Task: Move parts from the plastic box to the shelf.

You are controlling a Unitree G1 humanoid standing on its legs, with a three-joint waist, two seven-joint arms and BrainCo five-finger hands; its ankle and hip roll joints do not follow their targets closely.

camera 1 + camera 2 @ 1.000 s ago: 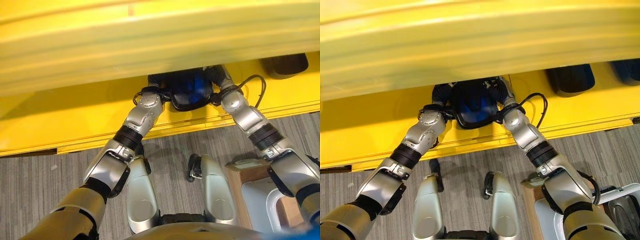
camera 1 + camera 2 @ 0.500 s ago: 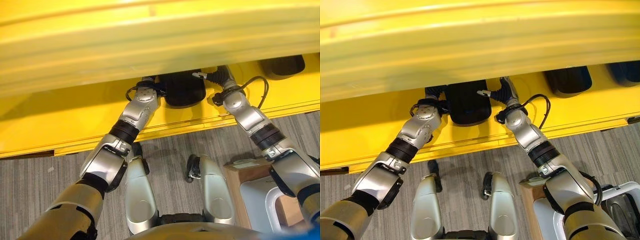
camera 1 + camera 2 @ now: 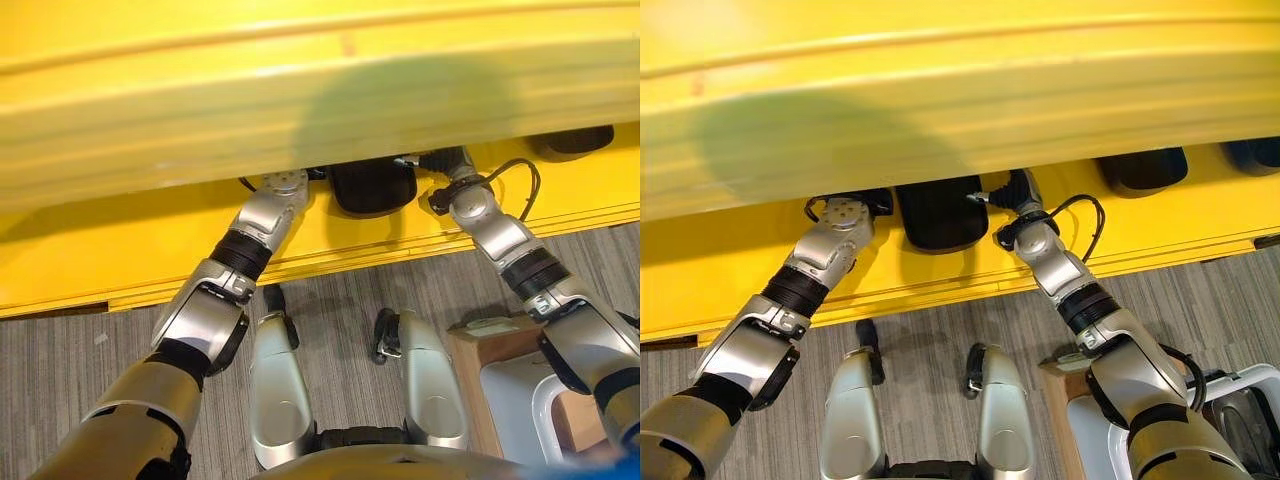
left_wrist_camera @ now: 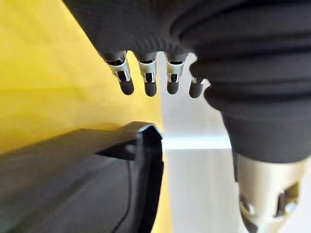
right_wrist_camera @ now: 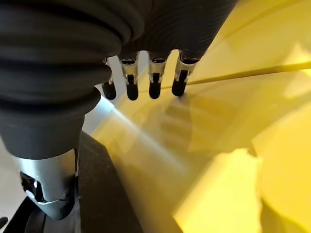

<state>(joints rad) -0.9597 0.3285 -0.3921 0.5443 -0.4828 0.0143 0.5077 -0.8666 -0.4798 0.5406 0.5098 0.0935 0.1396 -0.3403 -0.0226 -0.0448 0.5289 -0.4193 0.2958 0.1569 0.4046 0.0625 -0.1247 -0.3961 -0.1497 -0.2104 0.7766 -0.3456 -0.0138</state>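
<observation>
A black part (image 3: pixel 938 212) lies on the lower board of the yellow shelf (image 3: pixel 120 245), partly tucked under the upper board (image 3: pixel 300 90). My left hand (image 4: pixel 145 80) is just to the left of the part, fingers straight and off it; the part's black edge (image 4: pixel 146 160) shows below them. My right hand (image 3: pixel 1011 190) is at the part's right side, open too, with its straight fingers (image 5: pixel 154 80) above the yellow board and the part (image 5: pixel 104 194) beside the thumb. Neither hand holds anything.
Two more black parts (image 3: pixel 1140 168) (image 3: pixel 1255 154) sit farther right on the same shelf board. At the lower right stands a white plastic box (image 3: pixel 1095 420) on a wooden stand (image 3: pixel 478 345). Grey striped carpet lies in front of the shelf.
A second ago both hands held the black part at the shelf's front. It now lies farther in, and both hands have let go and drawn apart to its sides.
</observation>
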